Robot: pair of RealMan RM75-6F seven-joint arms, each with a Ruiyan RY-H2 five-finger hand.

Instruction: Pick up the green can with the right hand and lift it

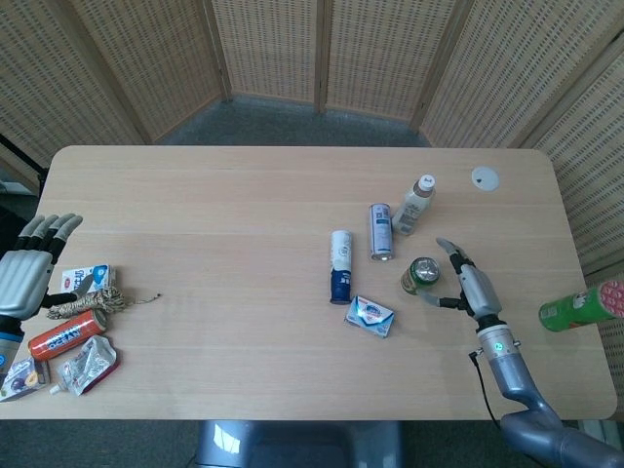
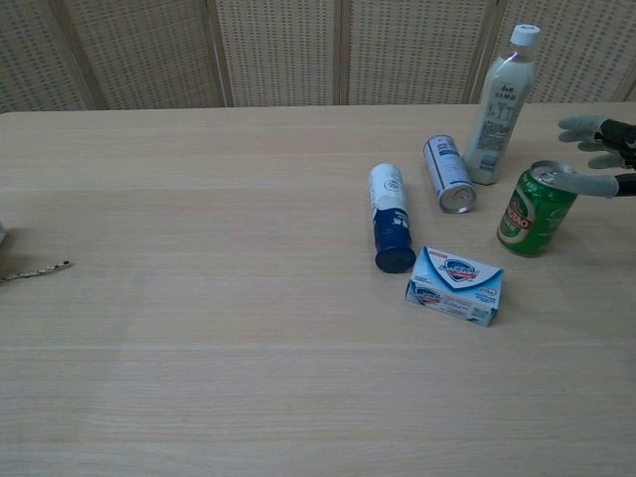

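The green can stands upright on the table right of centre, its silver top showing. My right hand is just to the can's right with its fingers spread, holding nothing; one finger reaches over the can's rim and another passes behind it. Whether it touches the can I cannot tell. My left hand rests open at the table's far left edge, seen only in the head view.
A white bottle, a lying silver can, a lying white-and-blue tube and a blue-white soap box surround the green can. Packets, twine and a red can lie far left. A green canister is on the table at its right edge.
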